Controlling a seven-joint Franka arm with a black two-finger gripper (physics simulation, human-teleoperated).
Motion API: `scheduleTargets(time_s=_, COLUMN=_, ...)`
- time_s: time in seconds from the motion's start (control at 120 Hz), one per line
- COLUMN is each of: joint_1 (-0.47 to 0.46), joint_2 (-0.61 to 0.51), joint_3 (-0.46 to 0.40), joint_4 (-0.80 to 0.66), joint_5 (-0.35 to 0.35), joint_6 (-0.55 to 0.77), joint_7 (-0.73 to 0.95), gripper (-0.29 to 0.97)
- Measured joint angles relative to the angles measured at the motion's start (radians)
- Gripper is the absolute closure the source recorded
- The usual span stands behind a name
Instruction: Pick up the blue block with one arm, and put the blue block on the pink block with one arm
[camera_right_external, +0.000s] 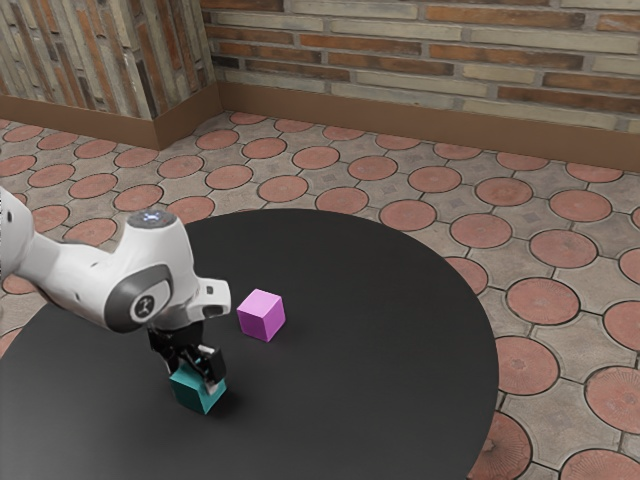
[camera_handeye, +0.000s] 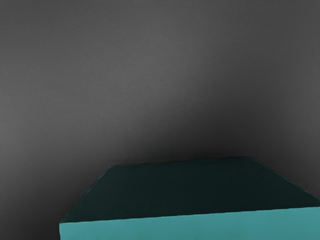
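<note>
The blue block (camera_right_external: 198, 392), teal in colour, rests on the black round table (camera_right_external: 380, 330) near its front on the exterior view's left. My gripper (camera_right_external: 197, 366) comes straight down onto it, and its black fingers press the block's upper part from two sides, so it is shut on the block. In the wrist view the blue block (camera_handeye: 190, 200) lies large and shadowed right under my hand. The pink block (camera_right_external: 261, 314) stands on the table a short way behind the blue one, toward the exterior view's right, apart from it.
The table's rim (camera_right_external: 490, 400) curves away on the exterior view's right, above a floor of round red tiles. A brick wall (camera_right_external: 420, 50) runs along the back. Open tabletop surrounds both blocks.
</note>
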Motion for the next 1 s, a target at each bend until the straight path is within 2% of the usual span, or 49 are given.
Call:
scheduleTargets(time_s=0.125, joint_1=-0.002, joint_2=0.014, joint_3=0.0, joint_4=0.001, joint_5=0.0, joint_6=0.002, joint_7=-0.001, gripper=0.03)
scheduleTargets(time_s=0.308, joint_1=-0.017, joint_2=0.014, joint_3=0.0, joint_4=0.012, joint_5=0.004, joint_6=0.003, joint_7=0.0, gripper=0.24)
scheduleTargets(time_s=0.6, joint_1=-0.015, joint_2=0.005, joint_3=0.0, joint_4=0.046, joint_5=0.018, joint_6=-0.004, joint_7=-0.01, gripper=0.33)
scheduleTargets(time_s=0.667, joint_1=-0.003, joint_2=0.002, joint_3=-0.012, joint_4=0.096, joint_5=0.023, joint_6=-0.022, joint_7=-0.014, gripper=0.34)
scheduleTargets(time_s=0.783, joint_1=-0.006, joint_2=0.025, joint_3=-0.022, joint_4=0.269, joint_5=0.04, joint_6=-0.096, joint_7=-0.022, gripper=0.34)
scheduleTargets(time_s=0.892, joint_1=-0.013, joint_2=0.121, joint_3=-0.023, joint_4=0.458, joint_5=0.058, joint_6=-0.193, joint_7=-0.026, gripper=0.34)
scheduleTargets(time_s=1.0, joint_1=-0.006, joint_2=0.184, joint_3=-0.021, joint_4=0.548, joint_5=0.065, joint_6=-0.265, joint_7=-0.028, gripper=0.33)
